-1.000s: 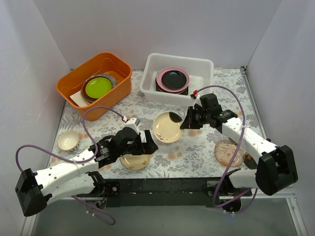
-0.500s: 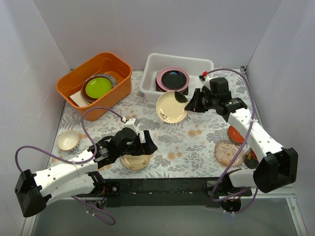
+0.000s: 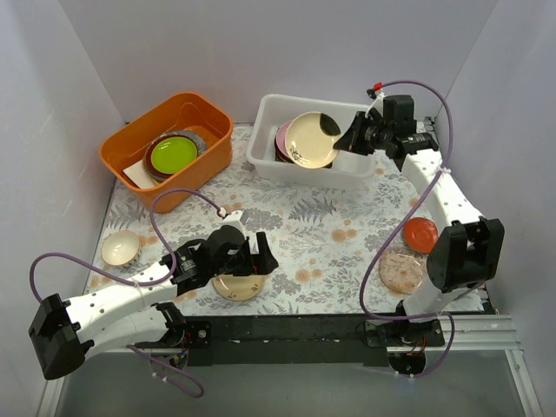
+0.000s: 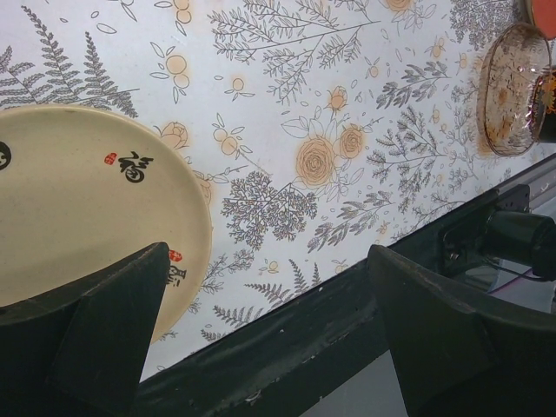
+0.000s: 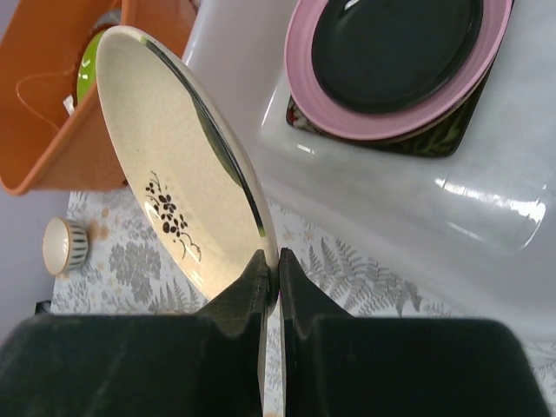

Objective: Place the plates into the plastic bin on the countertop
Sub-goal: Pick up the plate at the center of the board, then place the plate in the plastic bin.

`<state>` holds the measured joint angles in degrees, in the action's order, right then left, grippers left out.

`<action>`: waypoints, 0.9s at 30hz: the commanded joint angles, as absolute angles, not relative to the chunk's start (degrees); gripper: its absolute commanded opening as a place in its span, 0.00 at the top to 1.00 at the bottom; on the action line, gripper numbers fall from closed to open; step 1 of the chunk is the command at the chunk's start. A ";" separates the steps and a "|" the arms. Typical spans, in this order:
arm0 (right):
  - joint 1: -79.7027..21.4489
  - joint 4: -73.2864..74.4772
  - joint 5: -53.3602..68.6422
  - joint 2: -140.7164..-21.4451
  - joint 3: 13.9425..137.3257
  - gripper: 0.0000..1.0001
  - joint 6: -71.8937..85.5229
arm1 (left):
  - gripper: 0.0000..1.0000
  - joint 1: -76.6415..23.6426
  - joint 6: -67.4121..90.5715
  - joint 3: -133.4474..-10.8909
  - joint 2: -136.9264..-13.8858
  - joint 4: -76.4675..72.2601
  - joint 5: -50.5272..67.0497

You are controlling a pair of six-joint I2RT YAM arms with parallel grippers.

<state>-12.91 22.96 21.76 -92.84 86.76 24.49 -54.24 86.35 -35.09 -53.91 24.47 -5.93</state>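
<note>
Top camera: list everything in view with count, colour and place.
plastic bin: 1, white, rear centre
pink plate: 1, pink, inside bin
black plate: 1, black, on pink plate
square plate: 1, black, under pink plate
held plate: 1, cream and black, over bin
cream plate: 1, cream, below left hand
red plate: 1, orange-red, right side
speckled plate: 1, pinkish, near right
orange tub: 1, orange, rear left
green plate: 1, lime, in orange tub
small bowl: 1, cream, left side
left hand: 1, black, open over cream plate
right hand: 1, black, shut on held plate
</note>
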 commanded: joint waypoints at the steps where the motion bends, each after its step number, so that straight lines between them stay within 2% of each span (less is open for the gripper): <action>1: -12.66 18.03 21.80 -97.01 94.48 0.99 26.01 | 0.02 -54.49 85.34 -37.44 -53.96 25.40 -6.06; 6: -12.04 18.63 21.18 -105.27 102.99 0.99 26.80 | 0.02 -54.49 86.39 -37.09 -53.35 25.93 -6.86; 11: -11.60 15.65 17.85 -109.42 103.97 0.99 28.56 | 0.02 -54.49 86.48 -36.91 -51.59 26.72 -7.38; 27: -10.63 10.73 18.54 -121.46 107.05 0.99 35.77 | 0.02 -54.49 86.84 -36.91 -50.71 29.88 -8.52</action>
<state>-11.20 15.75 17.87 -120.18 104.18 32.84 -54.24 86.65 -35.40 -52.23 28.32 -6.92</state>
